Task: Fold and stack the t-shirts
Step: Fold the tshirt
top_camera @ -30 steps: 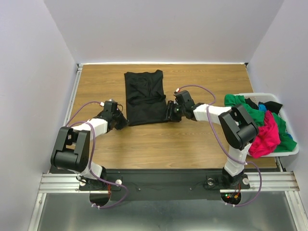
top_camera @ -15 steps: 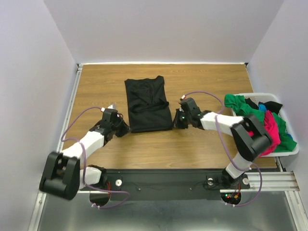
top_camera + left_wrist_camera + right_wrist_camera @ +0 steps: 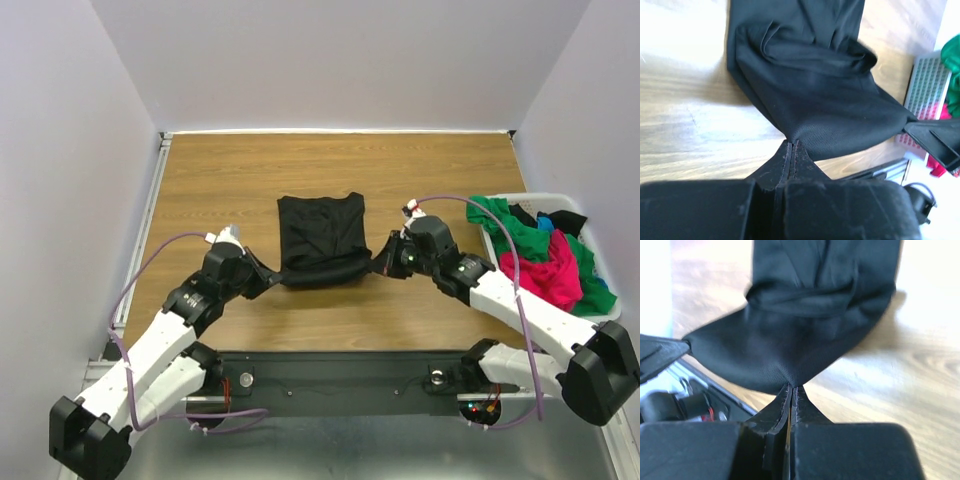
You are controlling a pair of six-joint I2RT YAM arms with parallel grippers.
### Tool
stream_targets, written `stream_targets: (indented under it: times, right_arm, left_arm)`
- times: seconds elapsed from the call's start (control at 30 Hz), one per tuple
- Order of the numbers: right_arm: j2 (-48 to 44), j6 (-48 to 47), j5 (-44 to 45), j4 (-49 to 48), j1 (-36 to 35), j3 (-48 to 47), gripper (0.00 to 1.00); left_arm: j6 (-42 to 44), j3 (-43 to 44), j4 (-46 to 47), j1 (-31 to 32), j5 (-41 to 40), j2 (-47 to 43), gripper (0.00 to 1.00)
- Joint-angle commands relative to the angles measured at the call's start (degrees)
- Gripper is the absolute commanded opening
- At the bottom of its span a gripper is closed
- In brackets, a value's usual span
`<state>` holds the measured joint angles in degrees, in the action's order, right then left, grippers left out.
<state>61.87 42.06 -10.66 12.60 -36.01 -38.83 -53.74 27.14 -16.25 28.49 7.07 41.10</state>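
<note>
A large black t-shirt (image 3: 320, 235) lies on the wooden table, folded into a roughly square shape, its near end lifted and stretched between both grippers. My left gripper (image 3: 266, 278) is shut on the shirt's near left corner (image 3: 792, 142). My right gripper (image 3: 383, 264) is shut on the near right corner (image 3: 791, 385). The cloth (image 3: 810, 95) bunches into a fold just beyond the grippers, also seen in the right wrist view (image 3: 805, 315). Green (image 3: 495, 212), magenta-pink (image 3: 550, 275), blue and black shirts lie heaped in the basket.
A white plastic basket (image 3: 600, 312) holding the other shirts stands at the table's right edge. A metal rail (image 3: 330, 375) runs along the near edge. Grey walls enclose the table on three sides.
Both grippers have pulled the shirt's near edge toward the front of the table and lifted it. The shirt has slid nearer and looks shorter, and both arms have stretched out.
</note>
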Motion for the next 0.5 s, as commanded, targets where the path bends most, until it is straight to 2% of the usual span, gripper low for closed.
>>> stream_targets:
  times: [0.0,0.17,0.47]
  right_arm:
    - [2.4,-0.8,5.9,0.6,-0.2,-7.6,0.00]
    - [9.4,-2.5,12.0,1.2,0.2,-16.3,0.00]
    - [18.8,-5.7,13.4,1.2,3.5,-27.7,0.00]
  left_arm:
    - [0.6,7.8,-1.8,0.2,-5.6,4.8,0.00]
    - [3.5,17.0,-1.9,-0.4,-10.3,13.6,0.00]
    - [7.2,28.6,-1.3,-4.6,-11.4,25.6,0.00]
